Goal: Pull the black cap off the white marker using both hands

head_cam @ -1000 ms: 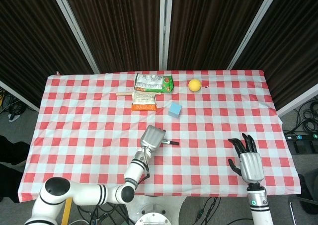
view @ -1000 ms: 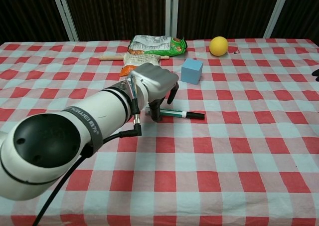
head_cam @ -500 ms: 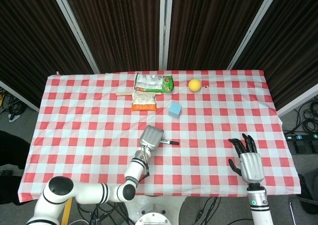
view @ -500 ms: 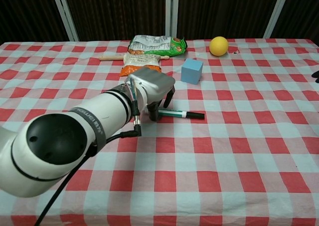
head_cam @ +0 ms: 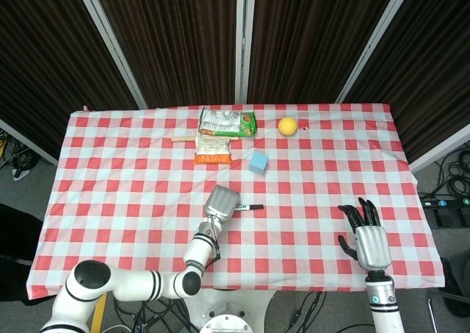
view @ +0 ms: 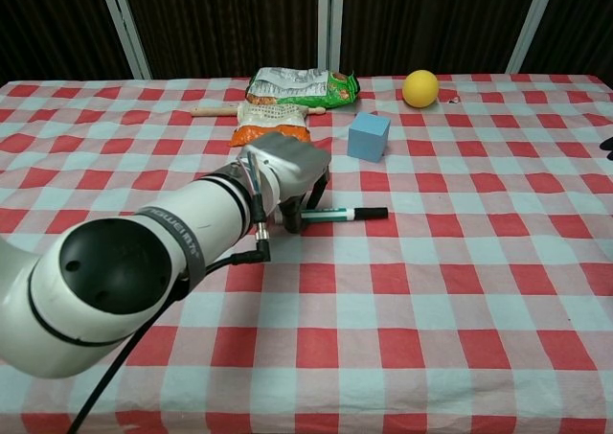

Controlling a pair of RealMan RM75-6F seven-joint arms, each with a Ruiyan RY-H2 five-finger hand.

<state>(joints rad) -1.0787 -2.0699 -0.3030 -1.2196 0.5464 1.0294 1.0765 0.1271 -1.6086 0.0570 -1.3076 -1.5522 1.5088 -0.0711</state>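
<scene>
Now the left hand (view: 287, 171) curls over the marker's (view: 337, 215) left end mid-table, though whether it truly grips I cannot tell, so it should clamp the barrel firmly before the right hand (head_cam: 365, 239), fingers apart near the right edge, reaches for the cap (view: 375, 213).

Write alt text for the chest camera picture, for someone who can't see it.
The robot's left hand closes its fingers over one end of a white marker lying on a red-and-white checked table, its black cap pointing right. Behind sit a blue cube, a yellow ball and snack bags.
</scene>
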